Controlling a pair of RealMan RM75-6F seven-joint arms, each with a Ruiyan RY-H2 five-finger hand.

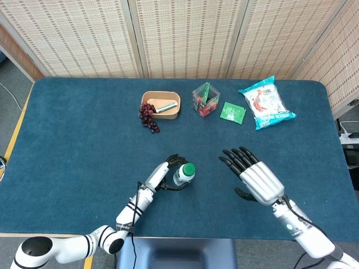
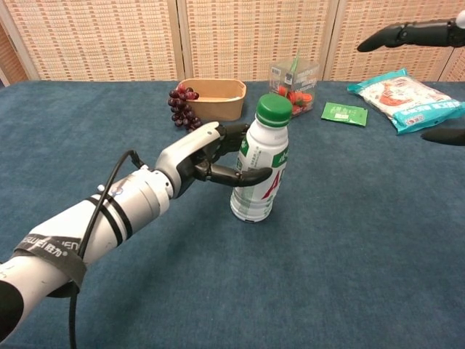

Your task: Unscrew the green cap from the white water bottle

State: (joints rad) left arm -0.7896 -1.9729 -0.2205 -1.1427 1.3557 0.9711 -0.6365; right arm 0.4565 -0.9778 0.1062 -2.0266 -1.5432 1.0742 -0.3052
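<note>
Standing near the front middle of the blue table (image 1: 73, 140), the white water bottle (image 2: 258, 182) is leaning slightly, its green cap (image 2: 275, 110) apparently screwed on and left bare. The left hand (image 2: 211, 156) is wrapping its dark fingers around the bottle's middle, probably steadying the body so that the cap can be turned against it. The right hand (image 1: 255, 179) is hovering to the bottle's right, holding nothing, fingers spread wide, likely readying for the cap. Farther back, well apart, a bowl (image 1: 162, 104) with purple grapes (image 1: 148, 116) beside it, a clear box (image 1: 205, 100), a green sachet (image 1: 232, 112) and a snack bag (image 1: 266, 103) are lying along the far edge.
</note>
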